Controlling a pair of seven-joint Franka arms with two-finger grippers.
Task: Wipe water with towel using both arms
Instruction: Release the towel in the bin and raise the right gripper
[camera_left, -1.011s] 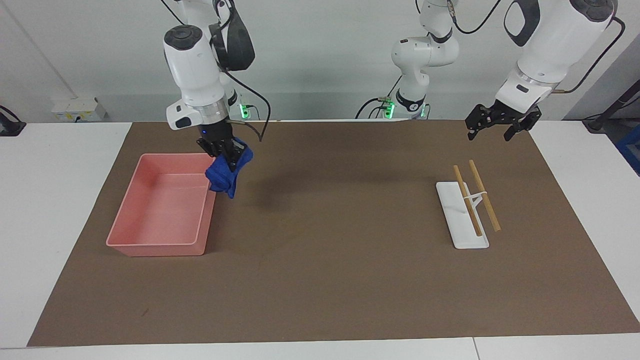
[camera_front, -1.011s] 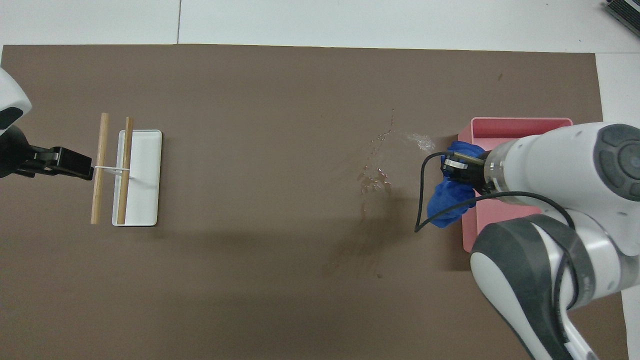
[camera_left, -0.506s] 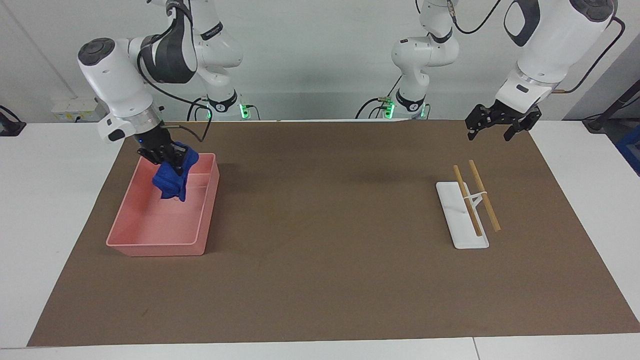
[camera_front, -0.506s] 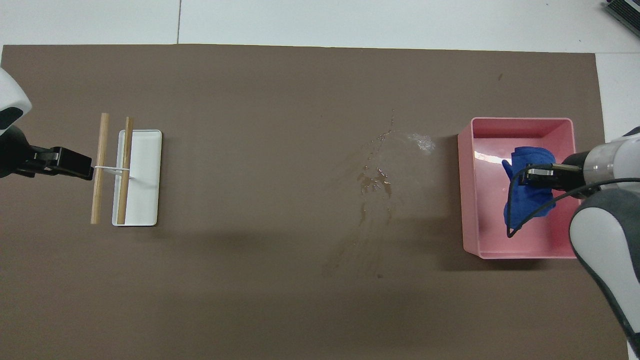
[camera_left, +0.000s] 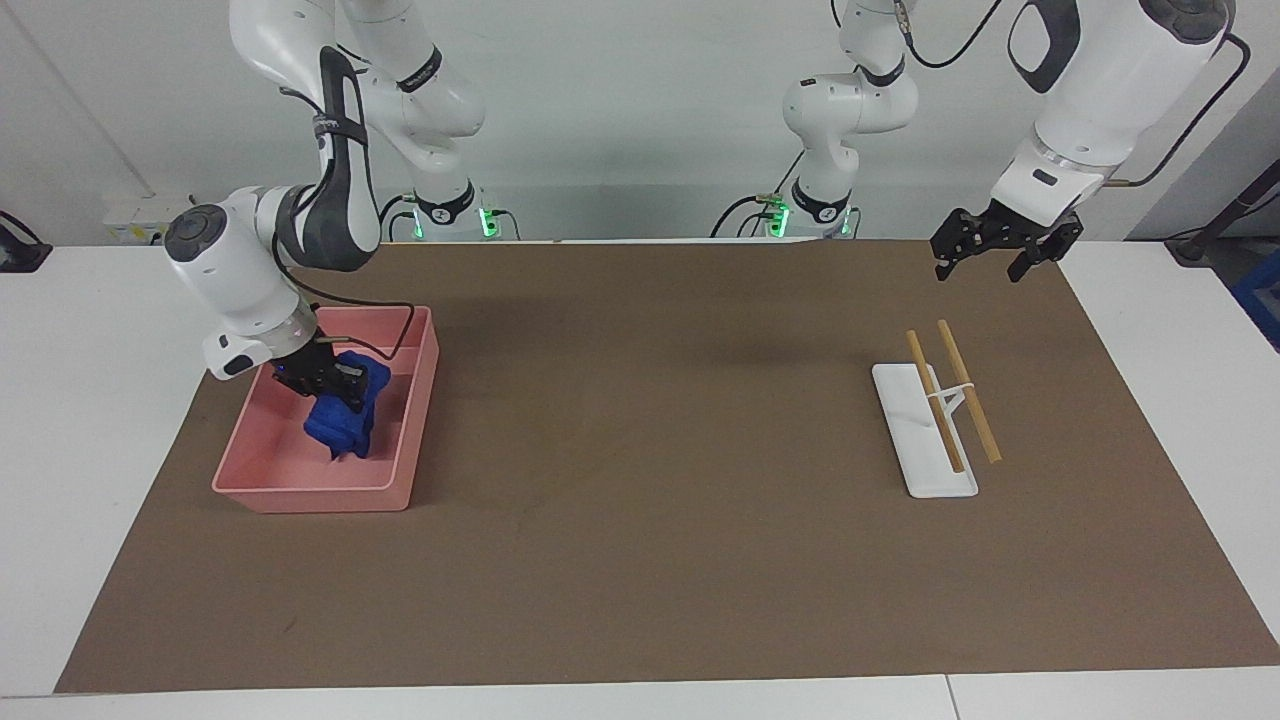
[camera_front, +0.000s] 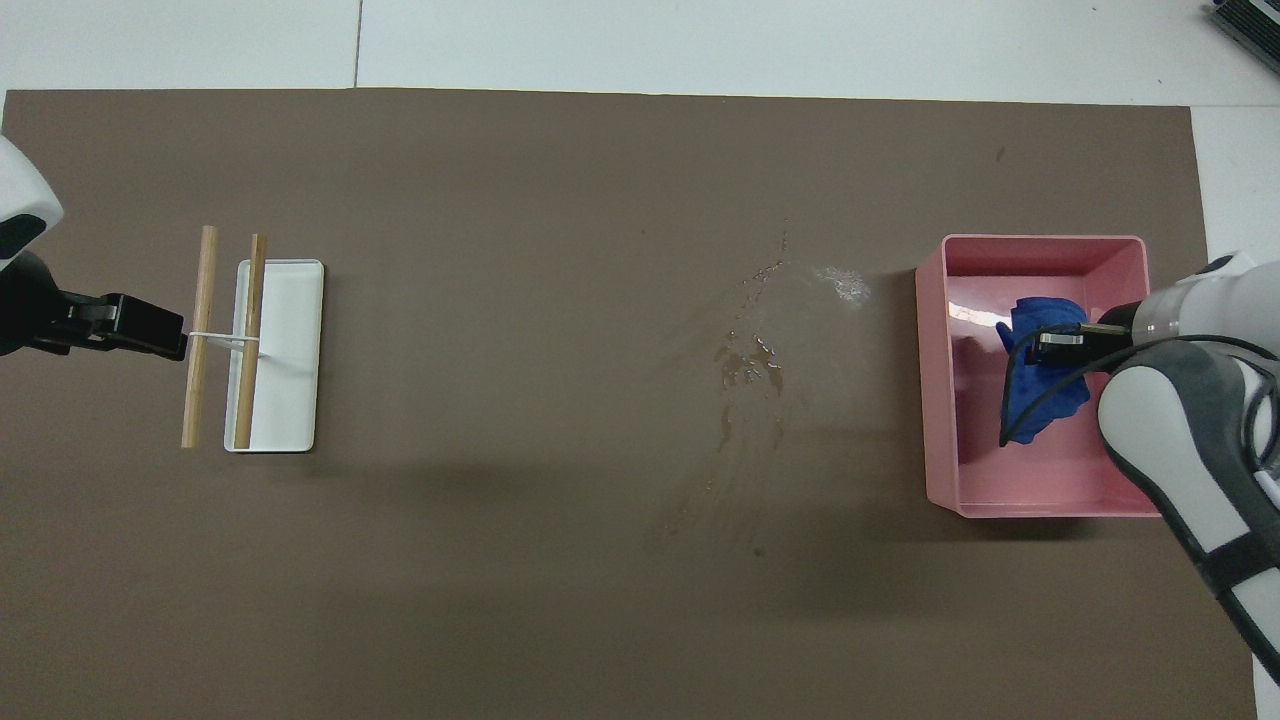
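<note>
The deep-blue towel is a bunched lump low inside the pink tray, at the right arm's end of the table. My right gripper is opening on the towel's top, and the towel's lower end seems to reach the tray's floor. In the overhead view the towel hangs under the right gripper within the tray. Wet streaks of water lie on the brown mat beside the tray, toward the middle. My left gripper waits open in the air over the mat's edge by the left arm's base; it also shows in the overhead view.
A white rack bearing two wooden sticks stands at the left arm's end; it also shows in the overhead view. The brown mat covers most of the white table.
My right gripper has carried the towel from over the tray's rim into the tray and lowered it. The left arm has not moved.
</note>
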